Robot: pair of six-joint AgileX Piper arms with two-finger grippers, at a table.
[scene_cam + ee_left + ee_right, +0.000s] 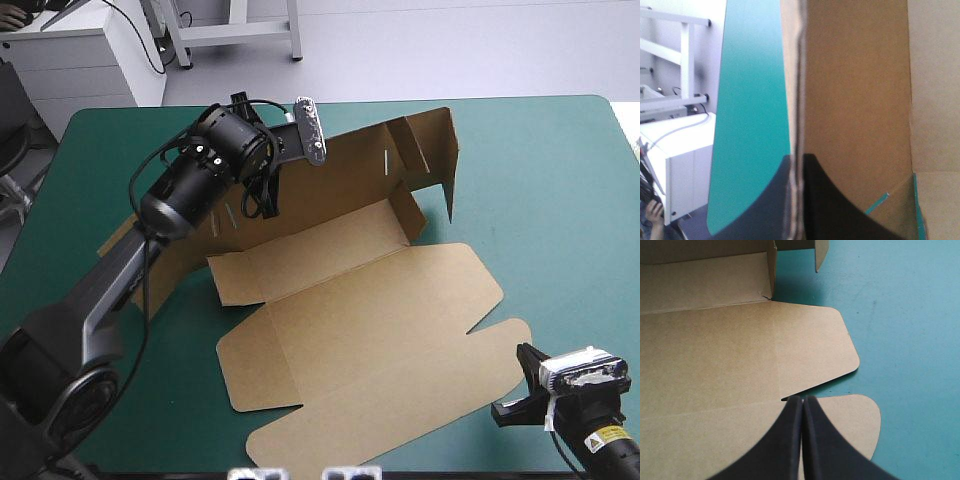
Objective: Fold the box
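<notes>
Teal-green surface [560,180] lies bare across its whole right side, in a strip along the far edge, and in a patch at the near left. At its middle, reaching toward the left edge, sits the box [370,320], a cut brown sheet partly raised. Its base panel [320,250] and the lid [400,390] lie flat, the lid's rounded corners pointing to the near right. The long far wall [350,175] stands tilted up. At its right end an end flap [447,140] stands upright, its free edge facing the bare right side.

The left fingers [810,170] are all but together, clamped on the top edge of that far wall toward its left half, with the board's edge running up between them. The right fingers [807,407] are pressed together in one pointed arch and hold nothing. They hover near the surface's near-right corner, tips at the rounded right end of the near flap. They do not touch the board.
</notes>
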